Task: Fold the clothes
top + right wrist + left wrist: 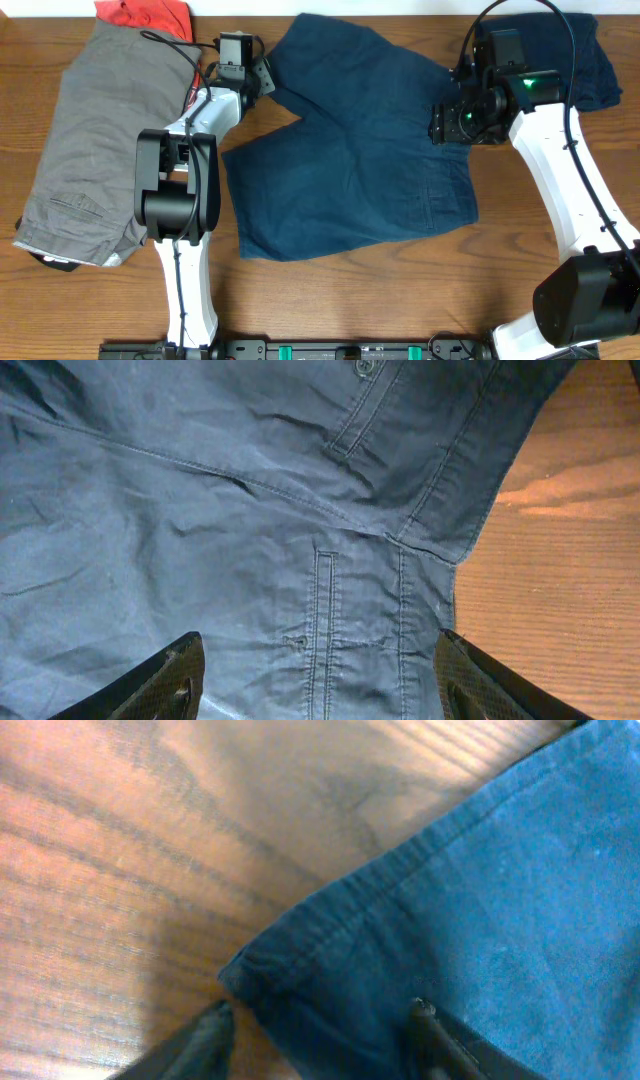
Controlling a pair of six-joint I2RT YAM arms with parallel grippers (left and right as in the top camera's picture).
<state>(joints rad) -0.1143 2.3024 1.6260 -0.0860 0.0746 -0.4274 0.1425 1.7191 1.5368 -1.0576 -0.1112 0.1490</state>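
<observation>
Blue shorts (350,150) lie spread flat in the middle of the table (350,300), between two white robot arms. At their right edge the right gripper (445,120) hangs high over the waistband, jaws spread wide. The wrist view shows its fingers (170,680) well apart above a stitched pocket and seam, pinching nothing. Farther back, at the shorts' left leg, the left gripper (262,75) sits at the hem corner with jaws partly spread. From that wrist, one finger (430,1040) lies over the blue cloth and the other is beside it over bare wood, with the hem corner between them. Whether either finger presses the cloth is hard to tell in the blurred close-up. Left of the left arm, grey shorts (95,140) lie in a long heap. A red garment (145,14) sits bunched at their far end by the table's back edge. A navy garment (590,60) lies at the far right corner, behind the right arm.
</observation>
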